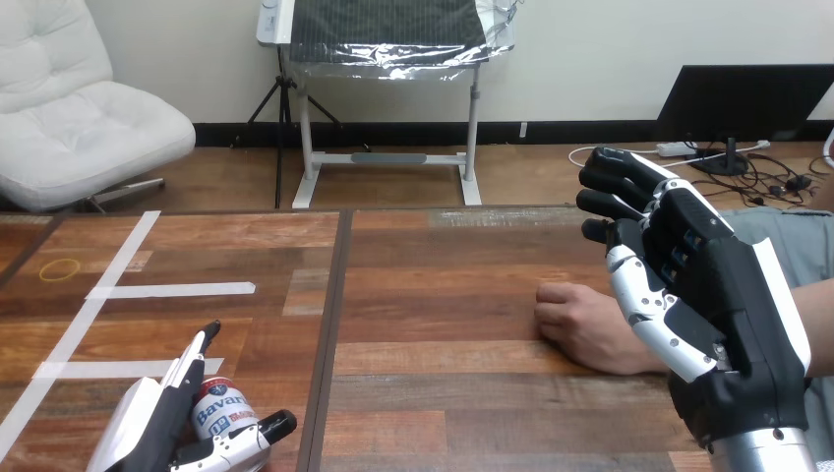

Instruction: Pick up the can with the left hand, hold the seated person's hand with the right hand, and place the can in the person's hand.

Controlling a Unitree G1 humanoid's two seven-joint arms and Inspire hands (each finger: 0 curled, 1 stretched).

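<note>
One cylindrical can [218, 411], perhaps metal, on wooden table [443, 295].

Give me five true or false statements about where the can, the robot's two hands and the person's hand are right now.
1. The can sits between the fingers and thumb of the left hand. True.
2. The can already lies in the person's hand. False: it is at the table's near left, far from that hand.
3. The person's hand rests on the table. True.
4. The right hand is clenched round the person's hand. False: its fingers are stretched out above it, not curled round it.
5. Strips of white tape lie on the table's left part. True.
</note>
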